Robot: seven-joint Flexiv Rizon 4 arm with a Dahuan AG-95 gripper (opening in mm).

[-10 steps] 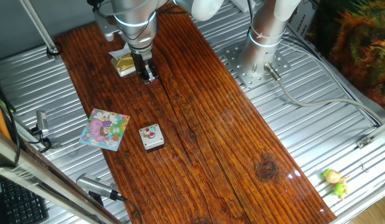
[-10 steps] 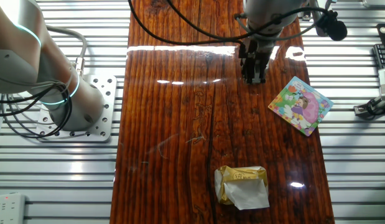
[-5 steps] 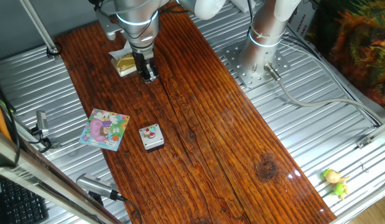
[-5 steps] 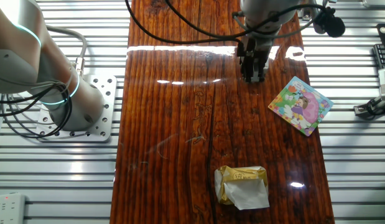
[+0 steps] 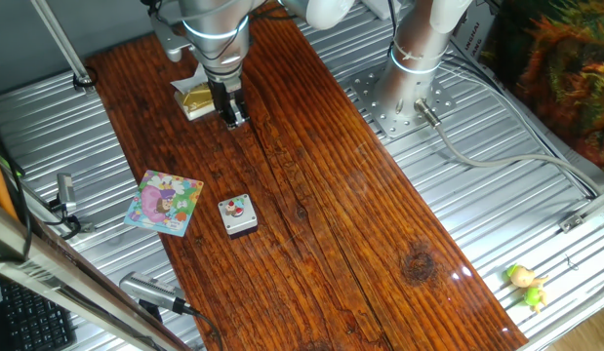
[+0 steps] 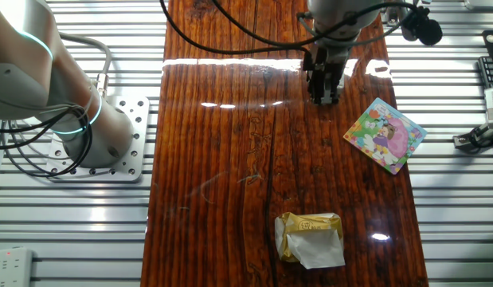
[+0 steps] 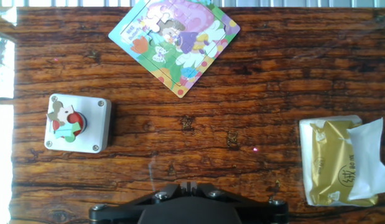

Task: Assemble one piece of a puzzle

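The puzzle is a small pastel picture board lying flat near the table's left edge; it also shows as the puzzle and the puzzle. The piece, whitish with red and green marks, rests on top of a grey box; it shows there too as the piece. My gripper hangs above bare wood, well apart from both, with fingers together and nothing between them. It shows again as the gripper and the gripper. The arm hides the box in the other fixed view.
A gold foil packet with white paper lies just behind the gripper, also seen as the packet and the packet. Ribbed metal surrounds the wooden table. The robot base stands at the right.
The gripper has risen very slightly over the same spot. The puzzle, the piece and the packet have not moved.
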